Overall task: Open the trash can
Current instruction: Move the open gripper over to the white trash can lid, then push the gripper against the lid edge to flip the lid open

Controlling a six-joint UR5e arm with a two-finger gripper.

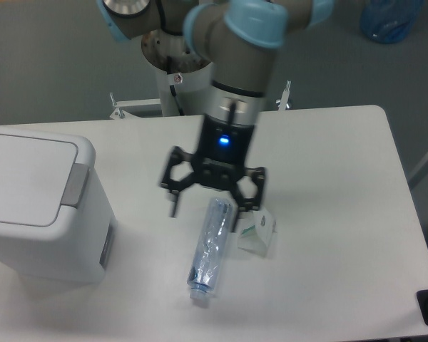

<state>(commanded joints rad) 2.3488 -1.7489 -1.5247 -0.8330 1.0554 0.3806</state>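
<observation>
The trash can [36, 206] is a large white boxy bin at the left edge of the table, with a flat white lid lying shut and a grey push tab [75, 186] on its right side. My gripper [204, 210] hangs over the middle of the table, well to the right of the bin and apart from it. Its fingers are spread open with nothing between them. It hovers high above the far end of a clear plastic bottle [210, 249] that lies on its side.
A small white carton [259, 231] with green print lies just right of the bottle. The white table's [328, 178] right edge and front edge are in view. A blue water jug [390, 18] sits on the floor at the back right.
</observation>
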